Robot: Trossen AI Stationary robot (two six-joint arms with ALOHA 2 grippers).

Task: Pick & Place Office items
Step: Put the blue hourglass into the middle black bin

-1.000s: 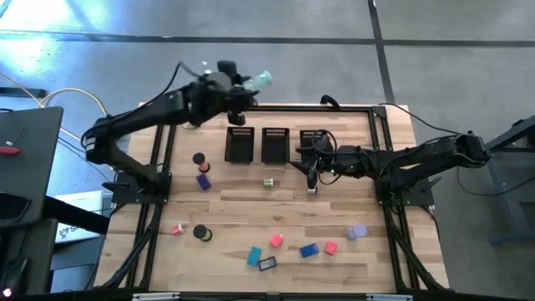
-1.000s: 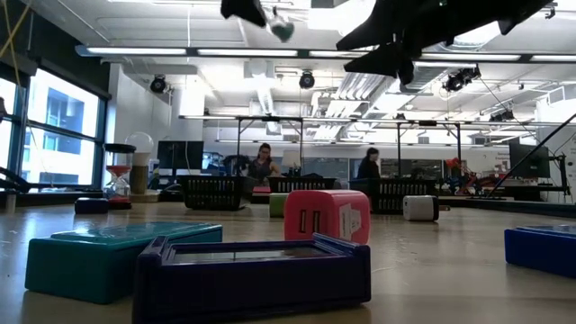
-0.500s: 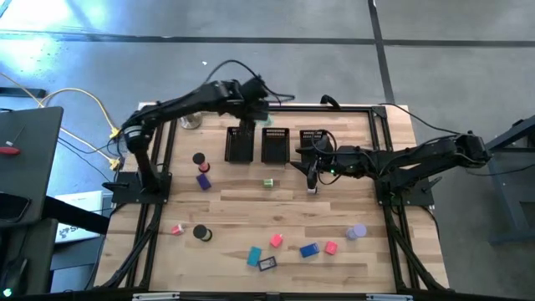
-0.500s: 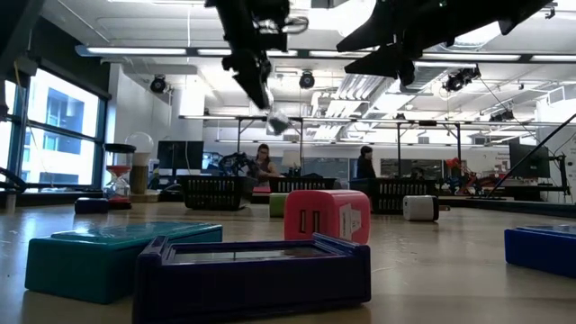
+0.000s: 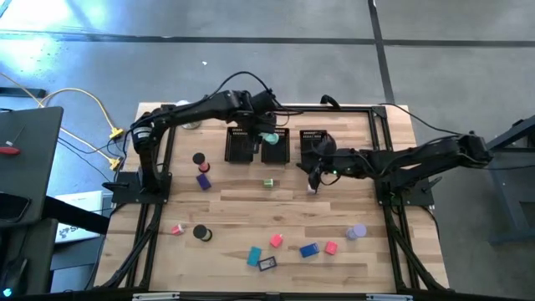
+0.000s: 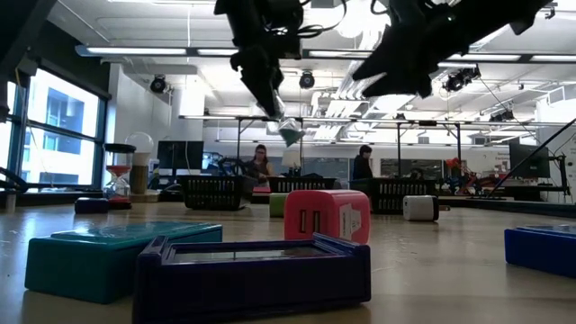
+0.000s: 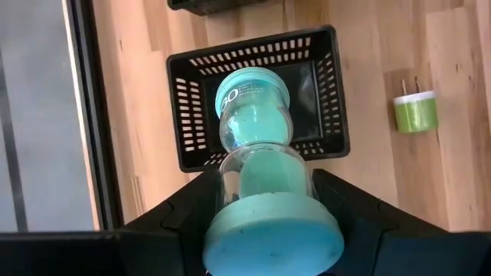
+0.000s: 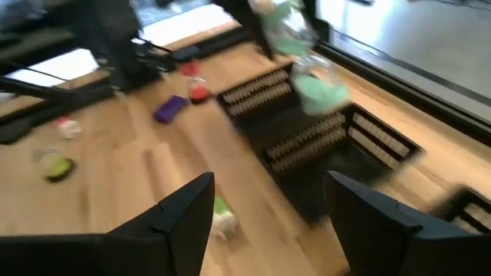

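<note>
My left gripper [image 5: 264, 132] hangs over the middle black mesh bin [image 5: 275, 148], shut on a teal sand timer [image 7: 253, 123] with clear glass bulbs. In the low view the timer [image 6: 290, 133] hangs high above the table below the left gripper [image 6: 270, 90]. My right gripper [image 8: 268, 222] stands open above the table beside the right bin [image 5: 313, 140], with nothing between its fingers. A small white piece [image 5: 312, 189] lies just in front of it. My left gripper pinches the timer's near bulb [image 7: 265, 180], just past the near teal cap [image 7: 270, 239], between its two fingers [image 7: 184, 211]. The fingers slant steeply down from the far side. The timer sticks out beyond them, its free cap [image 7: 252, 86] pointing down at the bin, lifted clear.
A third bin [image 5: 240, 144] stands at the left of the row. A green plug block [image 5: 268, 182], a black-capped sand timer and a purple block [image 5: 203, 181] lie mid-table. Several small coloured blocks [image 5: 276, 241] lie near the front edge, and another sand timer stands toward the front left.
My left gripper has swung in from beyond the table's far edge, toward the right and down, and has tipped from nearly level to steeply downward. The teal timer went with it and now hangs over the middle bin.
</note>
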